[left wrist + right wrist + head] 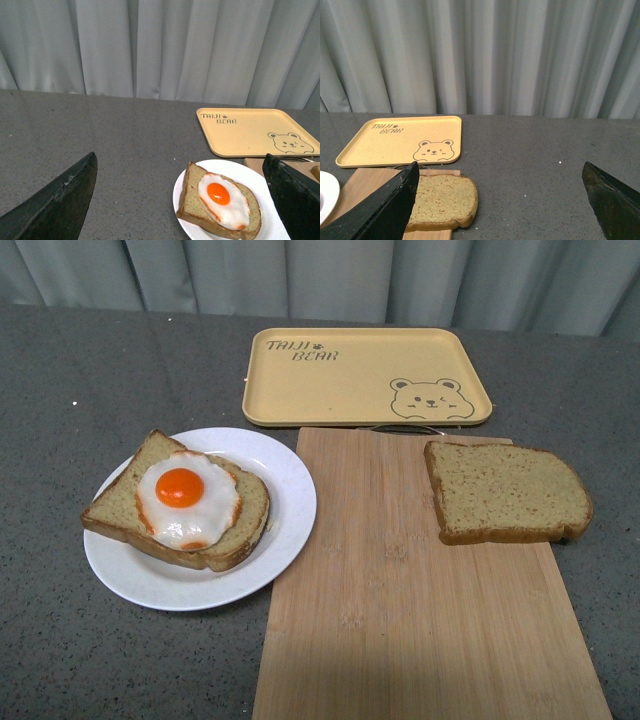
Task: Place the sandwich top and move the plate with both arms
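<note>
step: pre-grasp, top unplaced | plain brown wholemeal bread slice [507, 491] right-centre, on pale wooden cutting board [400, 620]; round white plate [290, 515] left-centre, carries egg-topped slice [180, 502] | left gripper [179, 156], right gripper [500, 165]: fingers spread wide, empty | next: right descends, pinches slice edges

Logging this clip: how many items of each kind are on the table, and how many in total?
Bread slices: 2 (plain slice, slice under the egg)
Fried egg: 1
White plate: 1
Yellow tray: 1
Wooden board: 1
Total: 6
</note>
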